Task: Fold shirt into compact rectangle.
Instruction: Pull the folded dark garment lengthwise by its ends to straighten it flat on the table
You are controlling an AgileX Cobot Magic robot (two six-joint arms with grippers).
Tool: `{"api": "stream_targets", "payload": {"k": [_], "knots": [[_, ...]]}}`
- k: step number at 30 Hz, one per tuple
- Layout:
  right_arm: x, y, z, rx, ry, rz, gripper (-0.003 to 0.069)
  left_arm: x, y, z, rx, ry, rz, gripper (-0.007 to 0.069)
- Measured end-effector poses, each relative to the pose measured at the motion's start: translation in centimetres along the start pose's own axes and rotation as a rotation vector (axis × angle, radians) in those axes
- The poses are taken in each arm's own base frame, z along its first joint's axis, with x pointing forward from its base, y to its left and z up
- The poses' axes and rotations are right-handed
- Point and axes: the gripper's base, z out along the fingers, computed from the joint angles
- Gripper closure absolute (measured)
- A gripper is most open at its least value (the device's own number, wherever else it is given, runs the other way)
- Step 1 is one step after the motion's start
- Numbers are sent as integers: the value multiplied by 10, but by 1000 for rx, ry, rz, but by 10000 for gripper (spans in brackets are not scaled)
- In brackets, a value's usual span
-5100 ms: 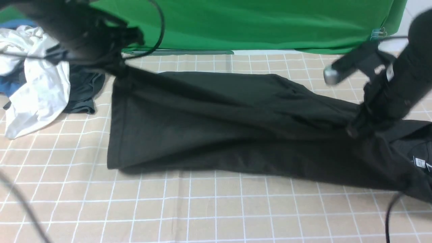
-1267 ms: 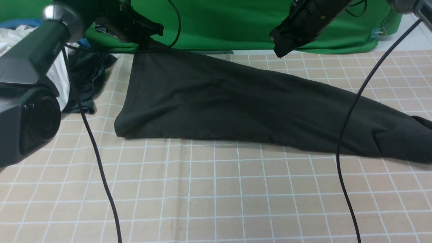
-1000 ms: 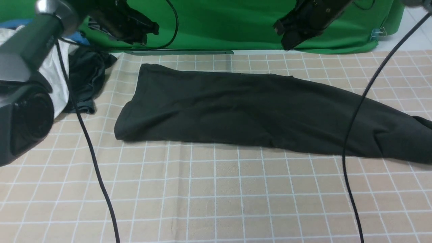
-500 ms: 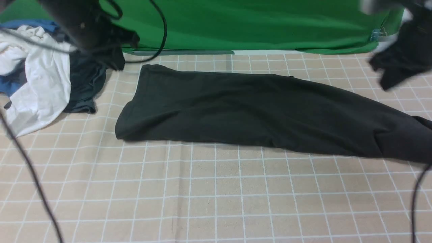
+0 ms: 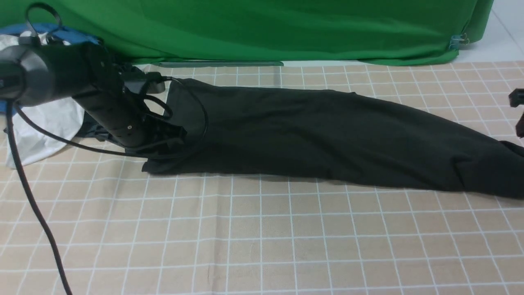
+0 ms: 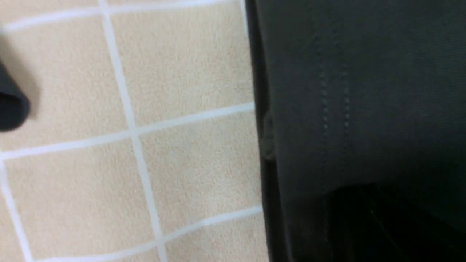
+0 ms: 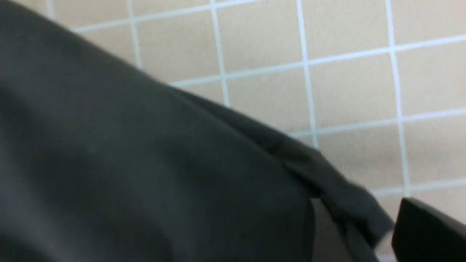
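Shirt (image 5: 327,135) lies flat on desk (image 5: 262,246) as one long dark strip, folded lengthwise, running from L-centre to R edge of front view. L tool (image 5: 163,141) sits low at strip's near-L corner, by hem (image 6: 327,102) w/ double stitching. Its fingers look apart: one (image 6: 11,105) is out over bare grid cloth. R tool (image 5: 520,123) shows only at far R edge, just above strip's R end; apart or together, can't tell. White & blue clothes pile (image 5: 45,119) lies behind L arm (image 5: 61,78).
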Motion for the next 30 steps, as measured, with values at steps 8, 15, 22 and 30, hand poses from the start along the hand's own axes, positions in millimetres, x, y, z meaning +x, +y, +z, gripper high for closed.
{"api": "stream_targets", "payload": {"k": [8,15,22,30], "knots": [[-2,-4,42,-5,71,10,336,0,2,1,-23,9,23,609],[-5,-5,55,-5,49,-51,577,0,2,2,-21,10,21,609],[-28,-8,37,7,-55,-67,601,0,2,2,-20,13,17,607],[-39,-16,29,42,-138,-76,585,0,2,2,-17,16,16,606]]}}
